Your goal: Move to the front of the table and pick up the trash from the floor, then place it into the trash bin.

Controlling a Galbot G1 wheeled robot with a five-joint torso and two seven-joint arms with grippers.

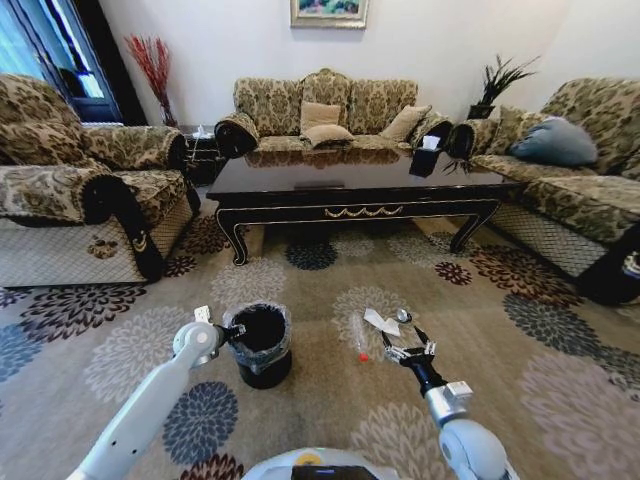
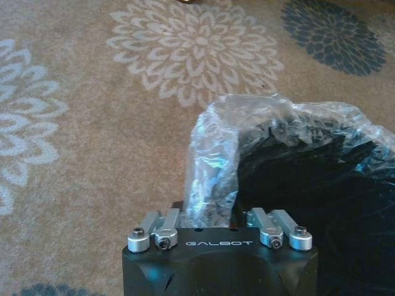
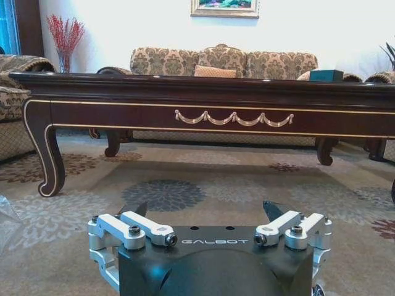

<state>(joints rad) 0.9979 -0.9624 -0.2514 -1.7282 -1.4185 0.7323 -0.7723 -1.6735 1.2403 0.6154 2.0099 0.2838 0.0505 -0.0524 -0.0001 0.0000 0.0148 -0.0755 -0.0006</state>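
The black trash bin (image 1: 260,346) with its thin liner stands on the carpet just ahead of me. My left gripper (image 1: 234,331) is at its near-left rim, closing on the rim and liner; in the left wrist view the crumpled liner (image 2: 213,166) rises from between the jaws beside the bin's dark inside (image 2: 321,209). The trash lies right of the bin: white paper (image 1: 380,322), a silvery bit (image 1: 403,316) and a clear piece with a red cap (image 1: 360,341). My right gripper (image 1: 408,351) hangs open just short of it, holding nothing (image 3: 203,211). The table (image 1: 360,186) stands beyond.
Patterned sofas (image 1: 70,180) flank the table on the left, behind it (image 1: 325,110) and on the right (image 1: 570,180). Flowered carpet (image 1: 520,330) lies open between me and the table. The table's curved leg (image 3: 46,154) and gold-trimmed front edge (image 3: 233,117) face the right wrist.
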